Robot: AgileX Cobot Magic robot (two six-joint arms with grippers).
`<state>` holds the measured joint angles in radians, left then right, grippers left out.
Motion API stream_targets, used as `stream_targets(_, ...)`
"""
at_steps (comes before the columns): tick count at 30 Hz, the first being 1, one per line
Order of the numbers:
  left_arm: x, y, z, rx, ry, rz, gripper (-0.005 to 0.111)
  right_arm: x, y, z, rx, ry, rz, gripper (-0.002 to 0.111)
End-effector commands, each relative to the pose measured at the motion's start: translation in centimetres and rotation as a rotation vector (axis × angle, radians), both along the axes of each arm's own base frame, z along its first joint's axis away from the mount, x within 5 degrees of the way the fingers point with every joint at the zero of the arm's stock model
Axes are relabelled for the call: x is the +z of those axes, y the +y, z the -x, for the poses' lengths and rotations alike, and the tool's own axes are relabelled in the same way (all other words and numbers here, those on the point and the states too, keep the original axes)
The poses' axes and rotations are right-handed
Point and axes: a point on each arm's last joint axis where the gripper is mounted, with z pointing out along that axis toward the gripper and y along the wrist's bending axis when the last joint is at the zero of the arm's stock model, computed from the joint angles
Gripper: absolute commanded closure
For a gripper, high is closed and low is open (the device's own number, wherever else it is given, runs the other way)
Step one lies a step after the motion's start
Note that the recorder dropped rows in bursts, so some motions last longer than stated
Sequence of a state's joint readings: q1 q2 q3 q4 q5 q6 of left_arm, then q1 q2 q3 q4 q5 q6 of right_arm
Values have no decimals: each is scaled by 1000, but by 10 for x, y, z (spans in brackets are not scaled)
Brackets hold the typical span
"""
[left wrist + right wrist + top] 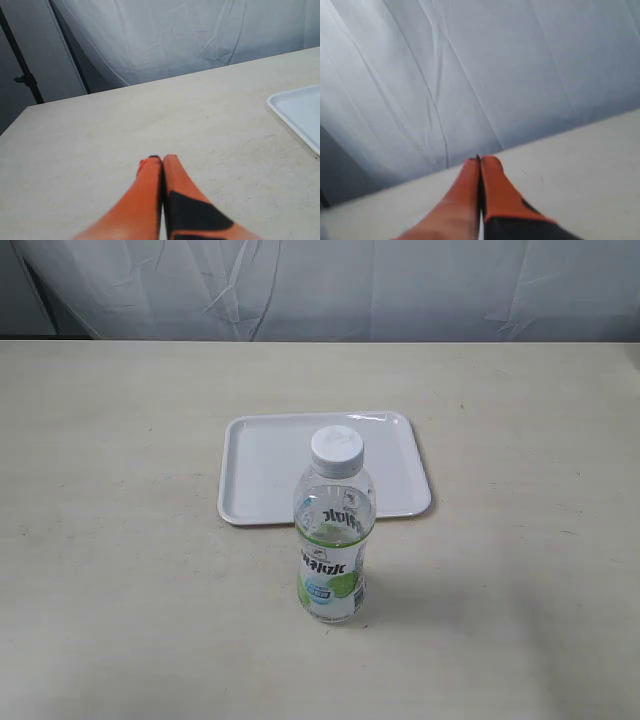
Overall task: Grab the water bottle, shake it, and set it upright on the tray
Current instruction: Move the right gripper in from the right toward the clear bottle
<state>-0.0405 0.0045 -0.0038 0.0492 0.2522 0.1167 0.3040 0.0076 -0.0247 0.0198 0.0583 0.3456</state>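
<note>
From the exterior view, the water bottle stands upright on the pale surface, just off the tray on the rim nearest the camera. Its white cap is screwed on. The tray holds nothing, and no arm shows in this view.

In the left wrist view, the left pincer has its two orange fingers pressed together with nothing between them. It hangs over bare surface, well apart from the one corner of the tray that shows. The bottle is out of this view.

In the right wrist view, the right pincer is likewise closed tight on nothing. It points up toward the grey curtain beyond the surface. Only a blurred bit of the tray and what is likely the bottle's edge show here, at the lower left.

Nothing of the task looks begun, so the risks all lie ahead:
- **Tipping:** the bottle is tall on a narrow base. A pincer arriving closed, or opened too little, would likely push it over, perhaps against the tray's rim.
- **Grip height:** a hold too near the cap would let the body swing during shaking.
- **Grip strength:** a light hold on smooth, round plastic could let it slip out, while a hard squeeze may buckle the thin wall.
- **Setting down:** if the base lands on the raised rim, the bottle would lean and fall when released.
</note>
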Motion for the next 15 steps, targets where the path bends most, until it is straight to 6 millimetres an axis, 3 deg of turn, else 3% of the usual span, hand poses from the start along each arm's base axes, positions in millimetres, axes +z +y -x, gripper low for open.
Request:
stream_targets(1, 0, 0, 0, -1, -14, 5, 106, 22, -4, 3, 52, -52, -586, 109)
stream_targets(2, 0, 0, 0, -1, -14, 5, 106, 25, -4, 4, 77, -42, -641, 109)
stream_targets(4, 0, 0, 0, -1, -14, 5, 106, 51, 0, 14, 184, -202, -522, 109)
stream_targets(5, 0, 0, 0, -1, -14, 5, 106, 69, 9, 26, 267, -422, -232, 109)
stream_targets(6, 0, 0, 0, -1, -14, 5, 106, 74, 11, 30, 279, -482, -113, 109)
stream_targets(7, 0, 0, 0, -1, -14, 5, 106, 75, 14, 22, 243, -422, 66, 109)
stream_targets(8, 0, 0, 0, -1, -14, 5, 106, 72, 14, 13, 206, -332, 86, 109)
stream_targets(9, 0, 0, 0, -1, -14, 5, 106, 58, 13, -12, 119, -84, 86, 109)
stream_targets(10, 0, 0, 0, -1, -14, 5, 106, 49, 26, -31, 171, 28, 117, 109)
stream_targets(13, 0, 0, 0, -1, -14, 5, 106, 26, 55, -62, 326, 202, 147, 109)
stream_targets(15, 0, 0, 0, -1, -14, 5, 106, -6, 65, -83, 348, 403, 237, 109)
